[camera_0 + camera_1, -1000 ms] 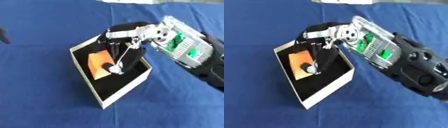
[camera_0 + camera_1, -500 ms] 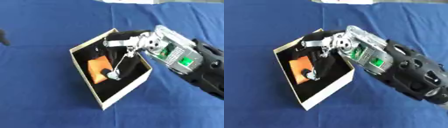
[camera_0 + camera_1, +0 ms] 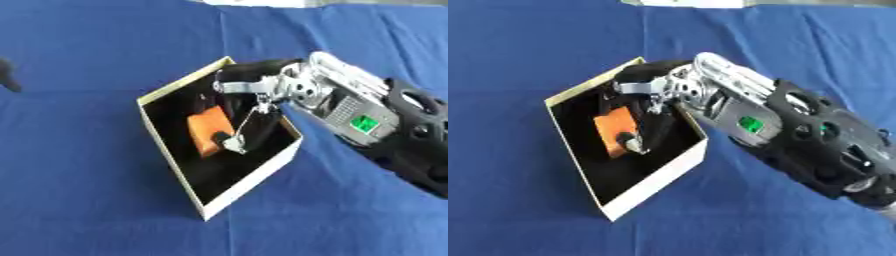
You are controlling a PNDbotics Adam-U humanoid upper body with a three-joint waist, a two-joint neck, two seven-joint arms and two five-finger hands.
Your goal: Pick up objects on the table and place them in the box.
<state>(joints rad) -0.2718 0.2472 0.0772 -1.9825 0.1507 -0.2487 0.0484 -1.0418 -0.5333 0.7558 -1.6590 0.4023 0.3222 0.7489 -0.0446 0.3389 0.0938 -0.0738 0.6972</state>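
I see my right hand [image 3: 262,92] reaching into the open box [image 3: 175,170] from three o'clock, fingers [image 3: 234,142] and thumb holding the orange block [image 3: 206,127] inside; blue counter [image 3: 87,200] below.

— Room around the fingers [image 3: 234,145]?
— Little: inside the box [image 3: 175,165], orange block [image 3: 208,131] touching on their left, near wall just to their right.
— Any open floor in there?
— Dark bottom, bare below the fingers toward the near corner.
— Outside?
— Blue table [image 3: 87,200] open beyond every wall; right hand [image 3: 262,92] and forearm over the far-right rim.
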